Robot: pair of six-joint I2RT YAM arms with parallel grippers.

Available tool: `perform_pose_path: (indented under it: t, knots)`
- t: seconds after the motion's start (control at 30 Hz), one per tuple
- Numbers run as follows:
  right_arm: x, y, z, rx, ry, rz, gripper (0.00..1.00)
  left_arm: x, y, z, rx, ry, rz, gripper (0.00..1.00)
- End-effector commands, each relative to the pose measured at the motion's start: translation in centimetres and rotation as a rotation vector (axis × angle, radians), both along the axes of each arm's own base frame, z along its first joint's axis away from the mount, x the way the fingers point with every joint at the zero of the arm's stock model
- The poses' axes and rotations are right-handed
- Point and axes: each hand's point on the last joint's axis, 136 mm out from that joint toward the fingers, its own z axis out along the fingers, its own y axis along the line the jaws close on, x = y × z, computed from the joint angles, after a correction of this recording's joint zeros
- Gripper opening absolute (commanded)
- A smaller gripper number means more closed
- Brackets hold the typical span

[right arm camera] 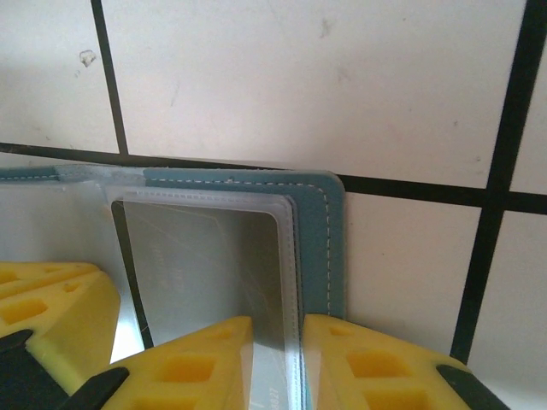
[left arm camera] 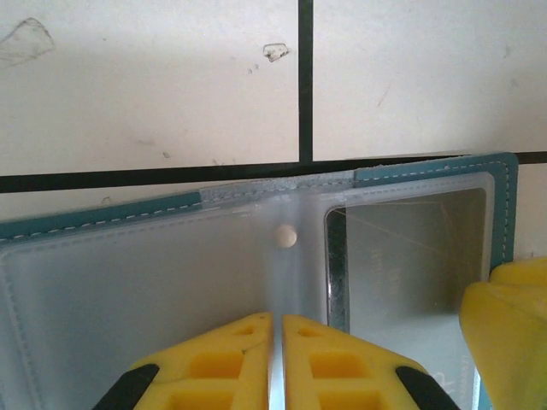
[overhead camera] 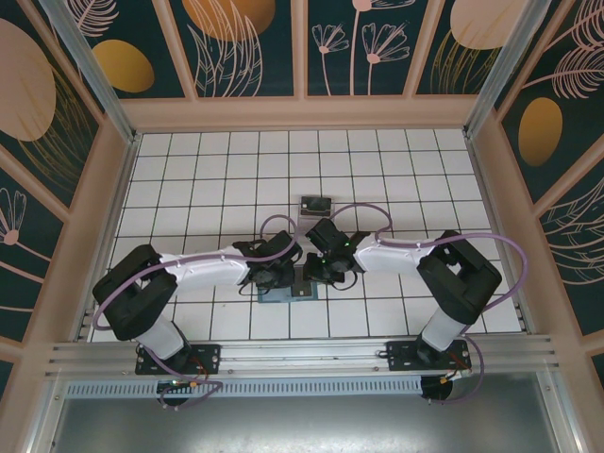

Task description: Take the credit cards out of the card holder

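Down at the middle of the tiled surface (overhead camera: 189, 170), both arms meet over the card holder (overhead camera: 283, 294), which lies open and flat.

On the left, the left hand (left arm camera: 273, 320) has its fingers squeezed all but together on the holder's clear middle leaf, just below a small white stud (left arm camera: 286, 235). That's the anchor, and I'd want it pressing down firmly so the holder can't lift off the tiles.

Moving across, there's a card (left arm camera: 410, 256) in the clear right-hand pocket, glossy, dark along its edge, well inside the teal border.

Over on the right, the right hand (right arm camera: 278, 329) is closed narrow on the stacked outer edge of that pocket. Whether its fingers have the card itself or only the plastic sleeve, I can't tell.

That's the thing to get right, I'd say: pinch the card alone, then draw it out flat and straight along the pocket's opening, no twisting. Which side the pocket opens on I can't make out. If the sleeve comes along, the whole holder drags.

Beyond them a small tray (overhead camera: 316, 204) sits well apart, a likely drop spot.
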Motion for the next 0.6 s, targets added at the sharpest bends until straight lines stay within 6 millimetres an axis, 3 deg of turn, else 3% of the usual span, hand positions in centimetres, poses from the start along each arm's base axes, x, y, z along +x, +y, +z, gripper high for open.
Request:
perform_pose_path:
  t: [0.0, 0.13, 0.33, 0.57]
  knots:
    - [-0.7, -1.7, -1.1, -0.089, 0.023, -0.012, 0.25, -0.1, 0.7, 0.8, -0.015, -0.017, 0.028, 0.16]
    - [-0.5, -1.5, -0.2, -0.063, 0.01, -0.022, 0.21, 0.0, -0.5, 1.6, -0.082, -0.021, 0.026, 0.18]
    - [-0.2, -1.6, 1.1, -0.053, -0.016, -0.04, 0.25, 0.0, -0.7, 0.8, -0.073, -0.005, 0.024, 0.18]
    - [-0.5, -1.9, 0.1, -0.061, 0.002, -0.038, 0.18, 0.0, -1.1, 0.6, -0.085, 0.002, 0.014, 0.2]
